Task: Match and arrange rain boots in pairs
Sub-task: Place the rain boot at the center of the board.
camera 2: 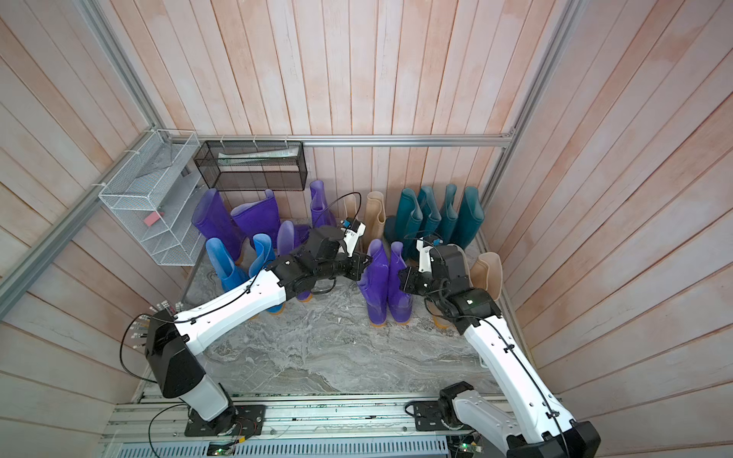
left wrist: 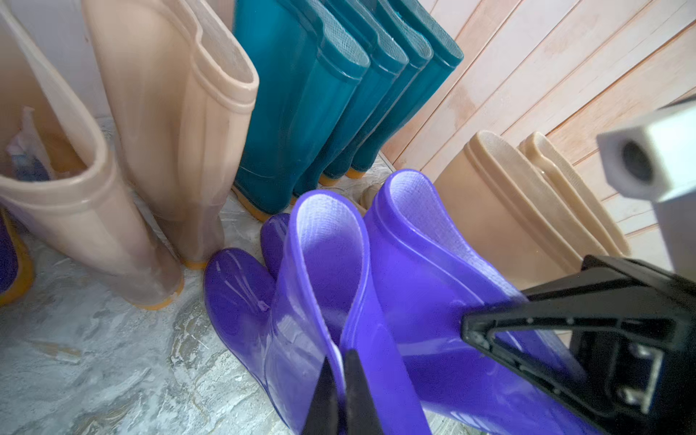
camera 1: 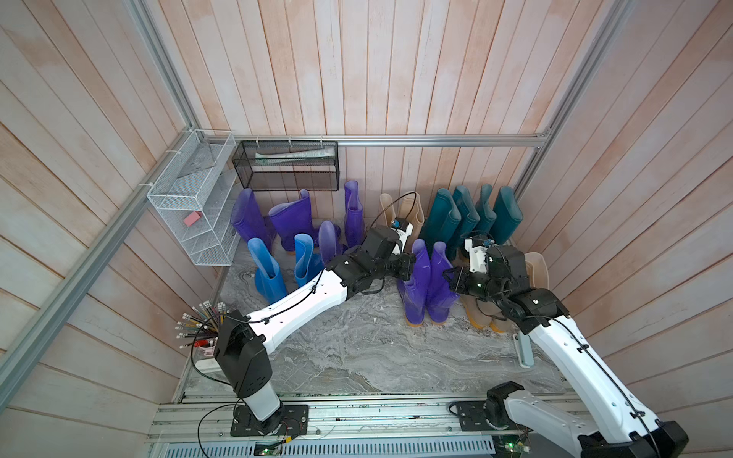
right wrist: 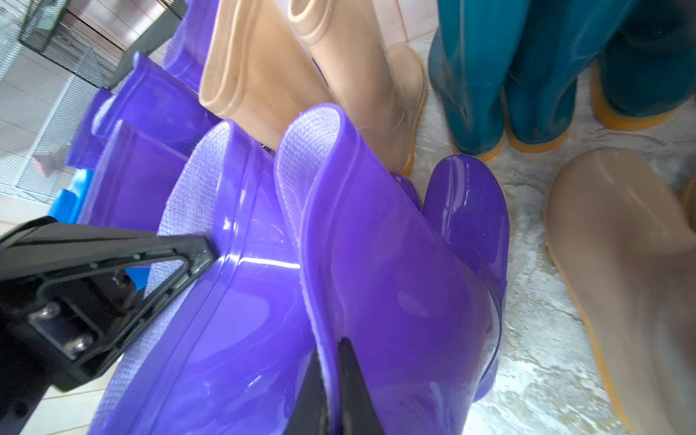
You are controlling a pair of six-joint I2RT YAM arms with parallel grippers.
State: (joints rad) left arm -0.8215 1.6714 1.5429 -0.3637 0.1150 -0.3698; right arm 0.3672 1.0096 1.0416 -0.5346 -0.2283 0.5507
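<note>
Left purple boot (camera 1: 416,289) and right purple boot (camera 1: 439,291), glossy, orange-yellow soles, upright side by side centre-right of frame, left fingers (left wrist: 357,391) clamped tight on former's cuff, right fingers (right wrist: 354,391) on latter's

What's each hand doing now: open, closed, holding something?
Left hand: closed, pinching the cuff of the left front purple boot.
Right hand: closed, pinching the cuff of the right front purple boot.

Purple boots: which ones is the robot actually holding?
The middle purple pair, standing side by side. The left gripper and right gripper each pinch one boot's rim; the other purple boots stand unheld near the black basket.
</note>
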